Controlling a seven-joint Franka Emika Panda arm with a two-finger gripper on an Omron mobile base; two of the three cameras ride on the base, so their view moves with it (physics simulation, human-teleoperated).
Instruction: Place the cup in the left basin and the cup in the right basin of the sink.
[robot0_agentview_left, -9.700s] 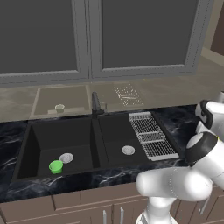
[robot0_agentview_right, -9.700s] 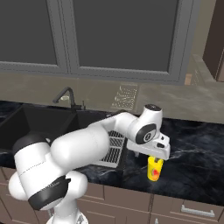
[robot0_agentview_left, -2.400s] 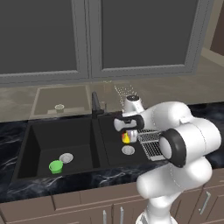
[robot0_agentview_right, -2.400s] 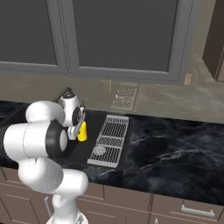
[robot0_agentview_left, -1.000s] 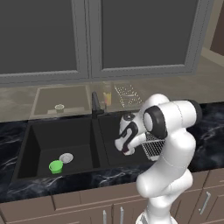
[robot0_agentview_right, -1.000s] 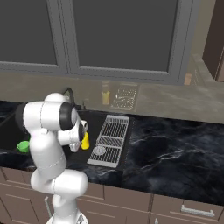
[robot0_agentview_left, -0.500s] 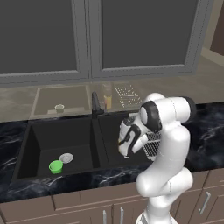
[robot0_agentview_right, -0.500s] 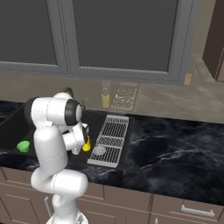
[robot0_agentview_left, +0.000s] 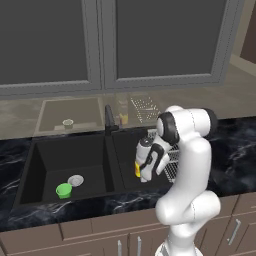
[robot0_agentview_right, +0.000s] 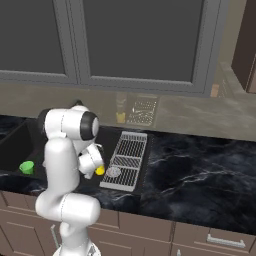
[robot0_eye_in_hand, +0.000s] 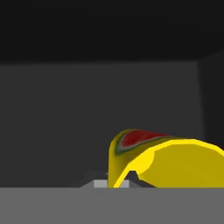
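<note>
A yellow cup (robot0_agentview_left: 137, 169) with a red and green pattern is held low inside the right basin (robot0_agentview_left: 125, 148) of the black sink, my gripper (robot0_agentview_left: 140, 172) shut on it. From the right base view the same yellow cup (robot0_agentview_right: 100, 170) peeks out beside my wrist. In the hand view the yellow cup (robot0_eye_in_hand: 162, 161) lies tilted close before the dark basin wall (robot0_eye_in_hand: 87, 109). A green cup (robot0_agentview_left: 63, 190) stands upright on the floor of the left basin (robot0_agentview_left: 55, 160), beside its silver drain (robot0_agentview_left: 75, 180). That green cup (robot0_agentview_right: 26, 167) is also at the far left of the right base view.
A dark faucet (robot0_agentview_left: 108, 119) rises behind the central divider. A metal drying rack (robot0_agentview_right: 127, 156) lies over the right part of the right basin. A small reflection shows in the shiny backsplash. My own arm (robot0_agentview_left: 187, 150) arches over the sink's right edge.
My hand has sunk a little lower and forward in the right basin with the yellow cup still in it. The green cup has not moved.
</note>
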